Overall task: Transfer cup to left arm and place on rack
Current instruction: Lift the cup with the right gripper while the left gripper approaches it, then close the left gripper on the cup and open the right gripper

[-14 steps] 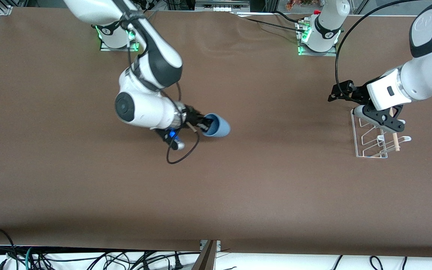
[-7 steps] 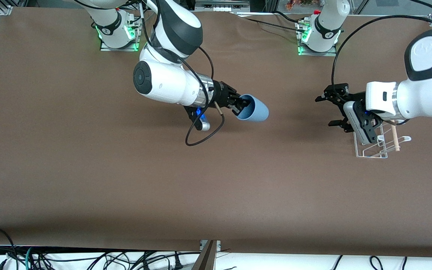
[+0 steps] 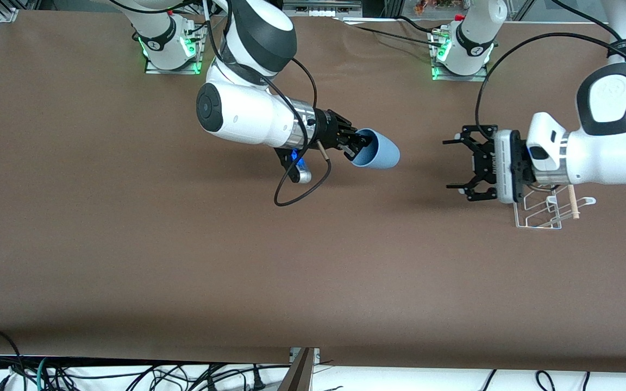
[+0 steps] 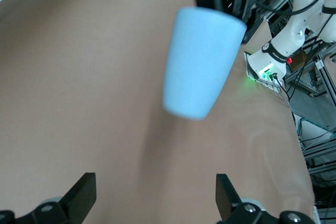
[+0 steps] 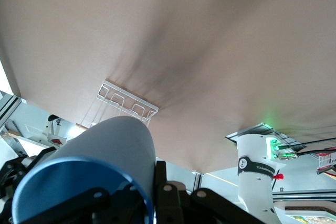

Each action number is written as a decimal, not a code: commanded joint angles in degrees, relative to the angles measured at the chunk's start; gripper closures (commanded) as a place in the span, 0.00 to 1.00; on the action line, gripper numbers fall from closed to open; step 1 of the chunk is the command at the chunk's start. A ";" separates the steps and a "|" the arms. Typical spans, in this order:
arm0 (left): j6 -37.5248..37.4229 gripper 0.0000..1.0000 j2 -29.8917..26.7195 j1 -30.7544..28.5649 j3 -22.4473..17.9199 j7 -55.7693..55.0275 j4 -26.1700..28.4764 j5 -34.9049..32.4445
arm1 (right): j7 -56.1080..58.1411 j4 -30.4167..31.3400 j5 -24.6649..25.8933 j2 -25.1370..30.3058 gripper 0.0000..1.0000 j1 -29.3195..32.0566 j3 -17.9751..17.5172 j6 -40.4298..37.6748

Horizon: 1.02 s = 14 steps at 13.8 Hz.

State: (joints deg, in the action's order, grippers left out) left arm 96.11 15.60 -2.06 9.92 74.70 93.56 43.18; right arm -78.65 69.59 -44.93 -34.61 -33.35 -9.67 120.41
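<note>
The light-blue cup [image 3: 379, 152] lies sideways in the air, its base pointing toward the left arm's end of the table. My right gripper [image 3: 357, 145] is shut on its rim, one finger inside and one outside [image 5: 160, 182]. The cup takes up the lower left of the right wrist view [image 5: 100, 153] and shows in the left wrist view [image 4: 202, 61]. My left gripper [image 3: 457, 163] is open and empty, facing the cup with a gap between them, its fingertips [image 4: 84, 195] wide apart. The white wire rack [image 3: 542, 209] with its wooden rod stands beneath the left hand.
Both arm bases [image 3: 167, 43] [image 3: 462, 51] stand along the table edge farthest from the front camera. A black cable loops under the right wrist [image 3: 296, 195]. Brown table [image 3: 291, 260] lies bare below the arms.
My right arm has carried the cup up and toward the left arm's end of the table. My left hand has swung round from over the rack and now faces the cup, fingers open.
</note>
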 commanded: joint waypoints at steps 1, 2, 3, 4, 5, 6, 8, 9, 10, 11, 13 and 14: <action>6.69 0.00 -3.19 0.12 5.53 2.47 5.56 1.73 | -0.97 -2.53 -1.03 -1.34 1.00 -0.49 -0.26 -0.09; 9.50 0.00 -4.07 0.12 7.64 2.38 7.32 1.82 | -0.97 -2.53 -1.03 -1.34 1.00 -0.49 -0.26 -0.09; 12.23 0.00 -4.95 0.12 9.57 2.38 8.82 3.21 | -0.97 -2.62 -0.95 -1.34 1.00 -0.49 -0.26 -0.09; 14.34 0.00 -5.40 0.12 10.90 2.38 9.96 3.75 | -0.97 -2.62 -0.77 -1.34 1.00 -0.58 -0.35 -0.09; 15.15 0.00 -5.49 0.12 12.30 2.38 10.15 3.75 | -0.97 -2.62 -0.68 -1.34 1.00 -0.75 -0.26 -0.17; 15.33 0.00 -5.58 -0.05 12.93 2.47 10.67 3.75 | -0.89 -2.62 -0.77 -1.34 1.00 -0.84 -0.26 -0.09; 16.47 0.23 -5.75 0.12 13.02 2.55 11.03 3.66 | -0.89 -2.62 -0.77 -1.34 1.00 -0.84 -0.26 -0.17; 17.08 0.50 -5.66 0.30 13.20 2.64 11.03 3.49 | -0.89 -2.62 -0.77 -1.34 1.00 -0.84 -0.26 -0.17; 17.09 0.80 -5.58 0.30 13.55 2.64 10.94 3.31 | -0.80 -2.62 -0.68 -1.34 1.00 -0.84 -0.26 -0.17; 17.09 0.99 -5.58 0.30 13.81 2.64 10.94 3.23 | -0.28 -2.62 -0.68 -1.34 1.00 -0.84 -0.26 -0.17; 16.30 1.00 -5.58 -0.22 13.81 2.64 10.85 2.52 | 0.87 -2.53 -0.51 -1.16 1.00 -0.58 -0.09 -0.35; 16.21 1.00 -5.66 -0.32 13.73 2.56 10.85 2.52 | 3.83 -2.53 0.10 -1.16 0.89 -0.32 -0.08 -0.44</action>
State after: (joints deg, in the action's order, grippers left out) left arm 112.61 11.75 -1.41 22.67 75.54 102.52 45.06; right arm -78.03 69.33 -44.93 -34.75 -34.02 -9.72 120.04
